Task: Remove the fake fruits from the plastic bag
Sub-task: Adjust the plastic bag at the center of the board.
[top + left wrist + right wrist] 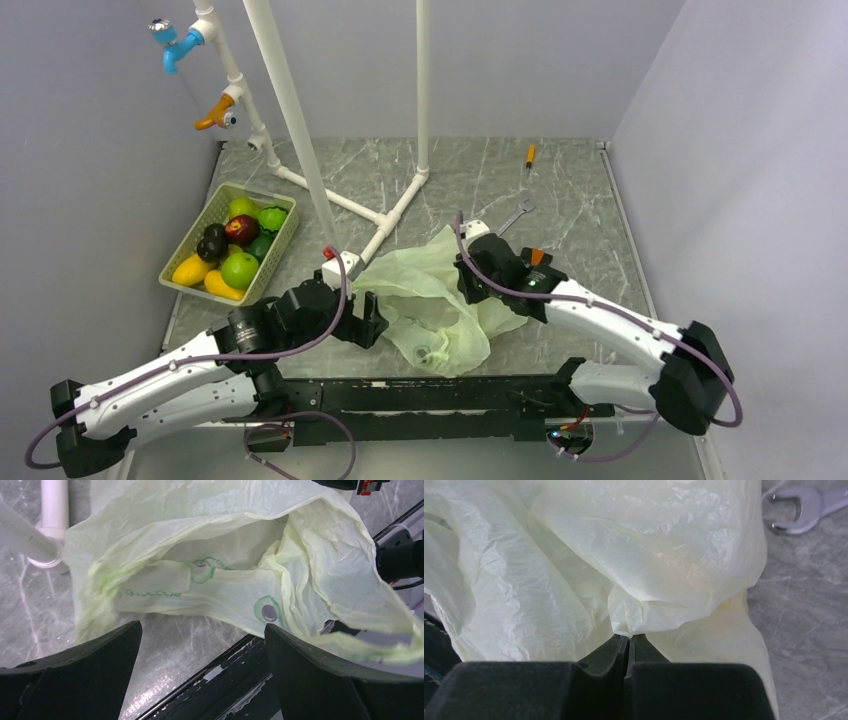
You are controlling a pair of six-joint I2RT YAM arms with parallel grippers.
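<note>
Fingers of the right gripper are pressed tight together. They pinch a small fold of the plastic bag. The thin bag bunches up just above the pinch and spreads out wide, all crinkly and pale green. Off to the side of it, a silver wrench lies on the gray table, close to the bag but not touching it.

The left gripper is wide open, with its two black sides far apart, and nothing is held between them. It sits just beside the bag, well above the table. From the left wrist view the bag's mouth gapes open toward the camera. You can see into it, and the inside looks like soft folds. A round brown dot in a green ring is printed on the bag.

From the top view, the bag lies on the table between the two grippers, near the front edge. A white pipe frame stands just behind it.

The fake fruits are well away from the bag, on the far left. They are piled in a stiff green basket. Yellow ones lie at the near end, with green, red and dark ones behind them.
</note>
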